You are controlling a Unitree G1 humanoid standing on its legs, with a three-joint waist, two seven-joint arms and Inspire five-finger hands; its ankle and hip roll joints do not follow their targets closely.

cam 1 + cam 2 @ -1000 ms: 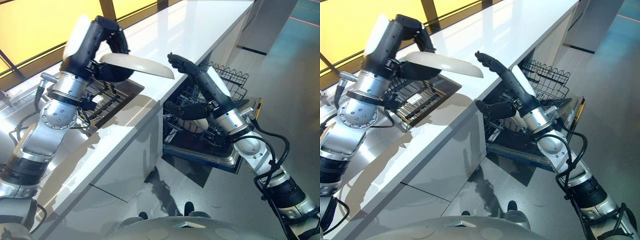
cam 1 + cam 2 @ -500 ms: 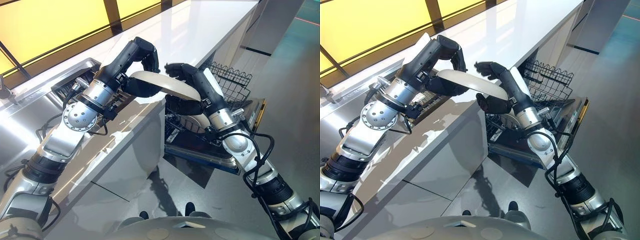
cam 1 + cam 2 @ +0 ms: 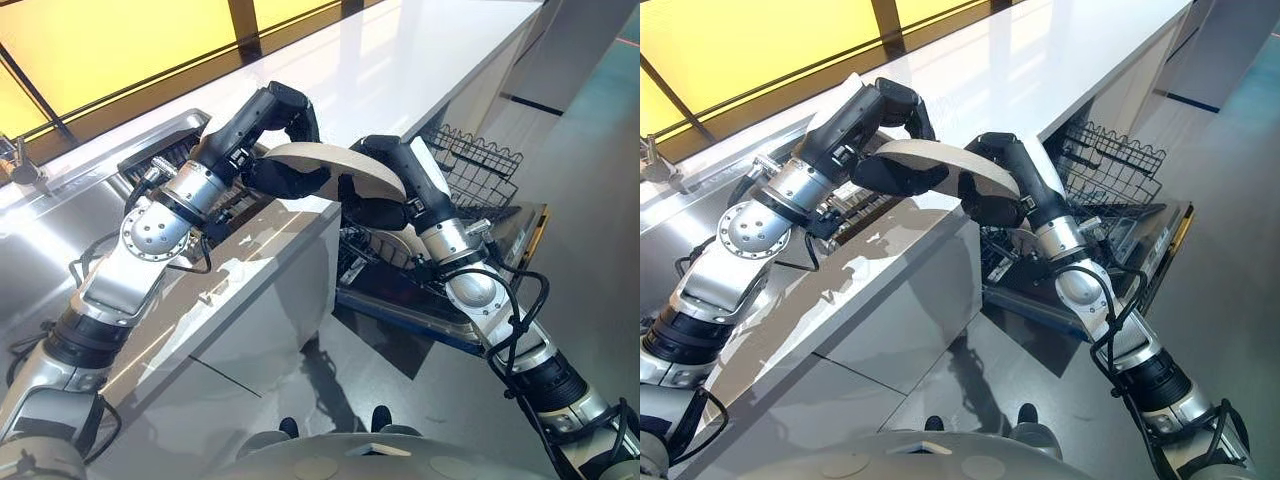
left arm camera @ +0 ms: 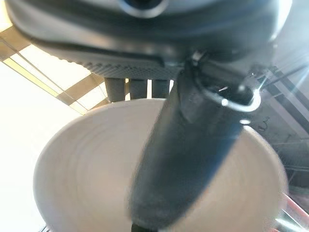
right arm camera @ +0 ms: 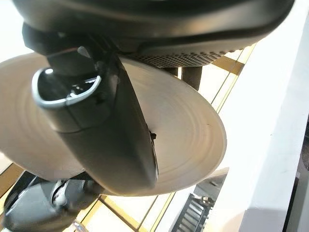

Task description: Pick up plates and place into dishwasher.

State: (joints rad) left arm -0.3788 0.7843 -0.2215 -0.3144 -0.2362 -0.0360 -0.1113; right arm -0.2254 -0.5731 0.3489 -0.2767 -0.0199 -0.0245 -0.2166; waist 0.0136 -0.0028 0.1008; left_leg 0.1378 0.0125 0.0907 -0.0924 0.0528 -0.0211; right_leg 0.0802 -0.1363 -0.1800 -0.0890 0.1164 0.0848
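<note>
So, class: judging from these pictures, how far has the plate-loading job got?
Done: the dishwasher rack stands pulled out. In hand: the plate is gripped by both the left hand and the right hand above the counter edge. Left: lowering it into the rack.

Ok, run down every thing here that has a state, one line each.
plate: held in the air over the counter edge, gripped from both sides.
left hand: shut on the plate.
right hand: shut on the plate.
dishwasher: door down, open.
rack: pulled out.
</note>
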